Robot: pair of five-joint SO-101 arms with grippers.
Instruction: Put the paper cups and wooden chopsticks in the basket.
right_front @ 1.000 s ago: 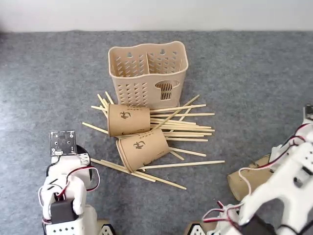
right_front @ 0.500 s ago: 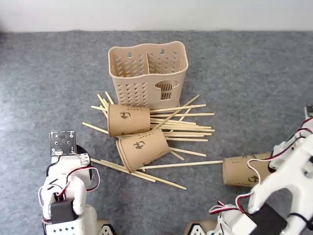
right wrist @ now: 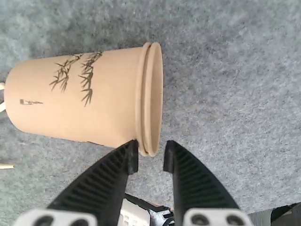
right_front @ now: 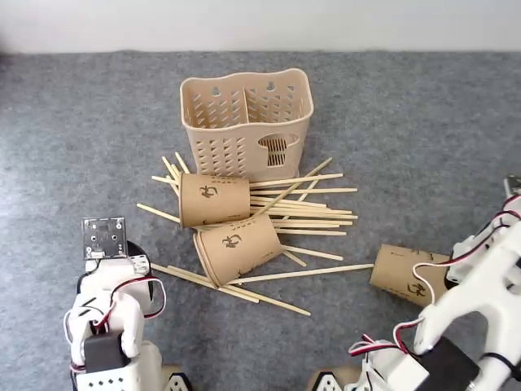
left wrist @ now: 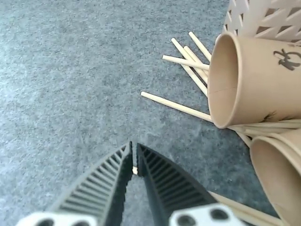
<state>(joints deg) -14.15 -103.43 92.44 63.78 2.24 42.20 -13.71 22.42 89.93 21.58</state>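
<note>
Basket (right_front: 244,147): is standing upright at the far middle of the grey carpet (right_front: 423,122), showing two compartments and a slotted handle hole.
Chopsticks (right_front: 305,208): are lying scattered in a loose heap just in front of the basket, some fanning out under the cups.
First cup (right_front: 213,199): is lying on its side on the chopsticks, close to the basket wall, showing a dark brush-like mark.
Second cup (right_front: 240,247): is lying tilted just in front of the first, bearing the same kind of mark.
Third cup (right wrist: 80,101): is lying on its side well apart to the right, carrying a bamboo-sprig drawing and a line of print too small to read.
Left gripper (left wrist: 134,162): is hovering over bare carpet with its fingers pressed together, holding nothing.
Right gripper (right wrist: 150,155): is sitting at the third cup's rim, its fingers parted only narrowly.
</note>
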